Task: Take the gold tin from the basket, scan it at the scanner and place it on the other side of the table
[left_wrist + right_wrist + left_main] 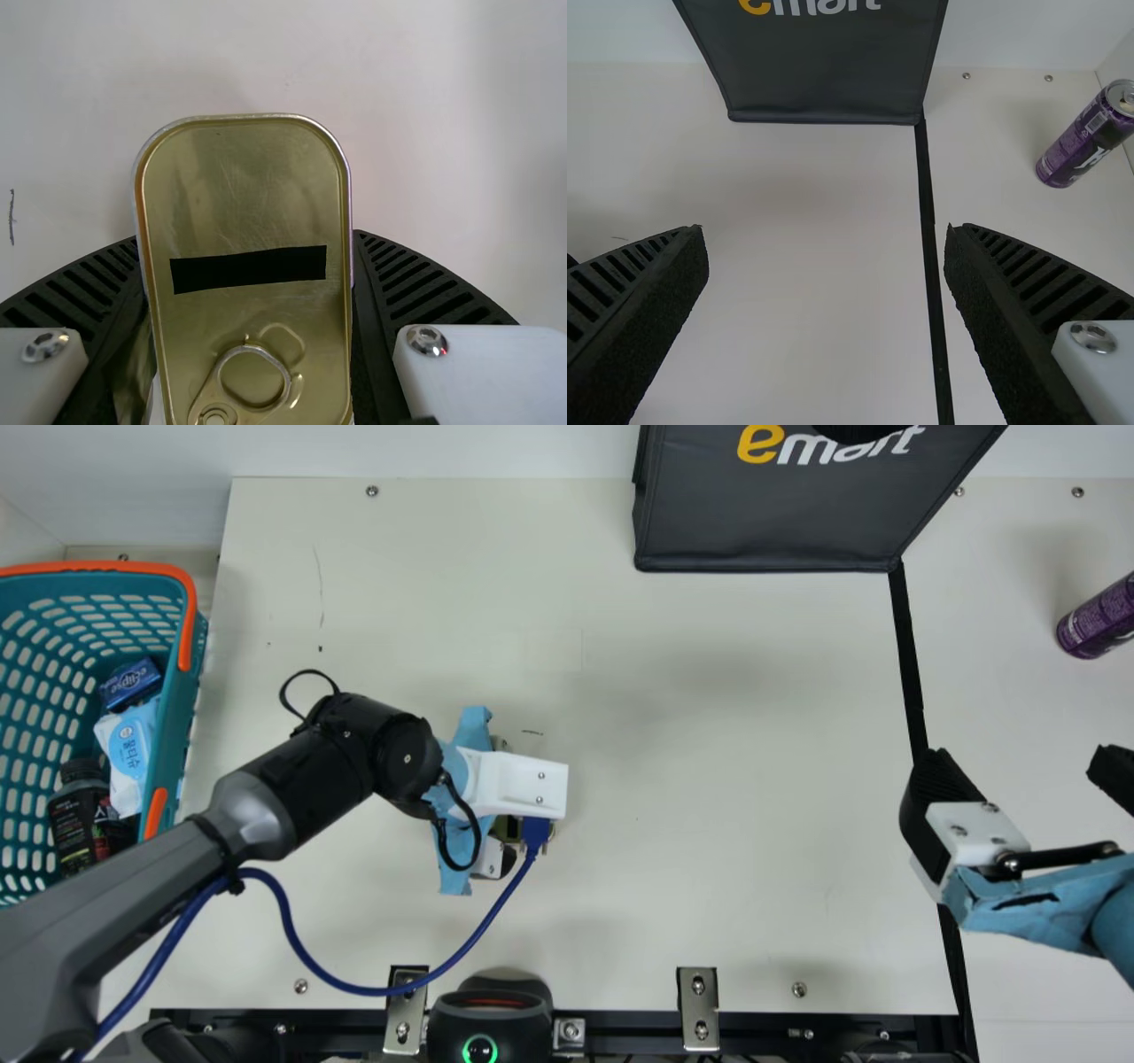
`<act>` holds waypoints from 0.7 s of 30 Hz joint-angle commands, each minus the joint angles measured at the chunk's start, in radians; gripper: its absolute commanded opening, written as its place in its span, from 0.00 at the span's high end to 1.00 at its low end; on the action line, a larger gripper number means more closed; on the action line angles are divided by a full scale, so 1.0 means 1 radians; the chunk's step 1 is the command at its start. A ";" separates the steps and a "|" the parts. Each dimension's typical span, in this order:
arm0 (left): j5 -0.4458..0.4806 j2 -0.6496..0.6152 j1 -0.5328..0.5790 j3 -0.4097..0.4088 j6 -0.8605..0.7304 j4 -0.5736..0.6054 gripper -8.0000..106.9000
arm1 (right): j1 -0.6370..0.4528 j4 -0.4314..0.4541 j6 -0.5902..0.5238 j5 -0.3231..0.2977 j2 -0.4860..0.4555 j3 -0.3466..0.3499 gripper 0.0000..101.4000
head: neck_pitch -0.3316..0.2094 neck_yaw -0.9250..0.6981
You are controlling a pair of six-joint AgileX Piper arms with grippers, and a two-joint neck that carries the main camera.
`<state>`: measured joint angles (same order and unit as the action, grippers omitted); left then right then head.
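Observation:
My left gripper (505, 824) is over the middle-left of the table in the main view, largely hidden under its own wrist camera mount. In the left wrist view the gold tin (248, 195), with a ring pull and a black strip on its lid, is held between the ribbed fingers of my left gripper (248, 310). The scanner (487, 1019) stands at the table's near edge, a green ring lit on it. At the right, my right gripper (1028, 775) stands open over the black line; its fingers are wide apart in the right wrist view too, around nothing (824, 292).
The teal basket (197, 691) at the left holds a blue packet, a wipes pack and a dark bottle. A black bag (771, 514) stands at the far edge. Beyond the black line is a purple can (1099, 620). A blue cable (310, 957) loops below the left arm.

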<state>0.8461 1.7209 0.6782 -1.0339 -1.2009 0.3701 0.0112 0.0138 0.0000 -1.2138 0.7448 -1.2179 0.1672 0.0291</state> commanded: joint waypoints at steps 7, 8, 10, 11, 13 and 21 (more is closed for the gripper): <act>-0.024 0.010 -0.001 0.006 0.018 -0.003 0.65 | 0.000 0.000 0.000 0.000 0.000 0.000 0.06 | -0.029 -0.002; -0.025 0.009 -0.001 0.006 0.020 -0.004 0.62 | 0.000 0.000 0.000 0.000 0.000 0.000 0.06 | -0.029 -0.002; -0.023 0.008 0.001 0.006 0.028 -0.008 0.56 | 0.000 0.000 0.000 0.000 0.000 0.000 0.06 | -0.029 -0.002; -0.021 0.006 0.001 0.006 0.033 -0.010 0.54 | 0.000 0.000 0.000 0.000 0.000 0.000 0.06 | -0.029 -0.002; -0.021 0.001 0.004 0.008 0.043 -0.013 0.48 | 0.000 0.000 0.000 -0.001 0.000 0.000 0.06 | -0.029 -0.002; -0.028 -0.056 0.011 0.027 0.074 0.002 0.24 | 0.000 0.000 0.000 -0.001 0.000 0.000 0.06 | -0.029 -0.002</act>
<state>0.8194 1.6747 0.6894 -1.0101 -1.1302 0.3683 0.0112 0.0138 0.0000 -1.2146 0.7448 -1.2179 0.1672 0.0291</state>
